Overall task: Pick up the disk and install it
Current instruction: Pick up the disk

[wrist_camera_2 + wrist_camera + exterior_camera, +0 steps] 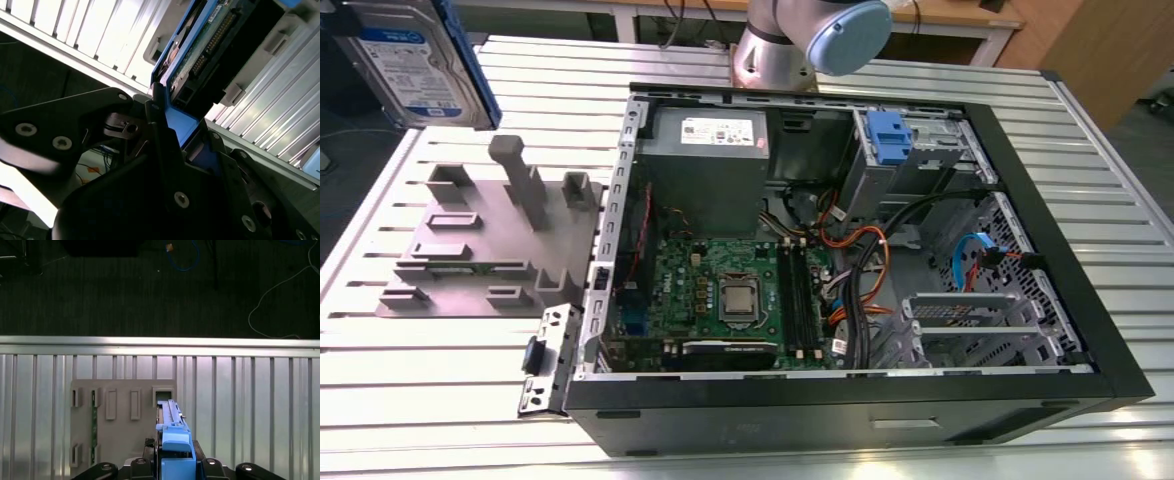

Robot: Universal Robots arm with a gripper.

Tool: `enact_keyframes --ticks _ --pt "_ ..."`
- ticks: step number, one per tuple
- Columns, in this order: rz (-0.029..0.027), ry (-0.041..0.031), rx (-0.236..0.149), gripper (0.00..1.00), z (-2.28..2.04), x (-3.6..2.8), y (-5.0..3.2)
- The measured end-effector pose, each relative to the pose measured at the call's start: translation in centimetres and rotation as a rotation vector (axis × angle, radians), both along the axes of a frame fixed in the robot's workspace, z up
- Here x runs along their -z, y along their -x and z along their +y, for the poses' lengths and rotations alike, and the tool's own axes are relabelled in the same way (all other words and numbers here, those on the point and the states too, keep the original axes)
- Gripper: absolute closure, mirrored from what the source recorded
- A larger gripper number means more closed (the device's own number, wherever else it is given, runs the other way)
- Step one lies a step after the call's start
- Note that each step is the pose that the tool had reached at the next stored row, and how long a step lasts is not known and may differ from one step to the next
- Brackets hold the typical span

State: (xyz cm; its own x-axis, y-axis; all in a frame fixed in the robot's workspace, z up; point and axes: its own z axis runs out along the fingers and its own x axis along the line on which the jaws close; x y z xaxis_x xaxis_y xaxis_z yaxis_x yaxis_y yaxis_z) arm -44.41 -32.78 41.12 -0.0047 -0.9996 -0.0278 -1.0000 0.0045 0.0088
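The hand (186, 137) is closed on the disk (411, 62), its black fingers (159, 131) clamped on either side of one blue side rail; in the second wrist view the rail sits pinched between them, with the drive's circuit board and connector edge running away from the grip

In the exterior view the disk stands upright at the exterior view's far left, label facing the camera, a blue rail down its right edge, over the back corner of the ribbed metal bench (467, 340). It is well apart from the open computer case (1110, 330). The first wrist view shows the disk edge-on, with a grey holder plate (122, 435) full of slots behind it and the dark floor (125, 290) past the bench edge

On the bench, the holder plate lies just beside the case, on the exterior view's left. Inside the case are a green circuit board (720, 290), a grey metal box with a white sticker (707, 135) and, near the back corner, a small upright blue latch (889, 135) on a metal bay. Orange, black and blue cables (861, 250) trail across the middle. The base of the arm (807, 35) rises behind the case
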Motion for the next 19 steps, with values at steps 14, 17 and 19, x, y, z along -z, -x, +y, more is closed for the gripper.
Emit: enact_keyframes --ticks 14,17,19 --pt "-0.0001 0.0000 0.000 0.64 0.00 -2.72 0.00" --pt "-0.0001 0.0002 0.000 0.64 0.00 -3.37 0.00" --pt "0.0000 0.0003 0.000 0.64 0.00 -3.76 0.00"
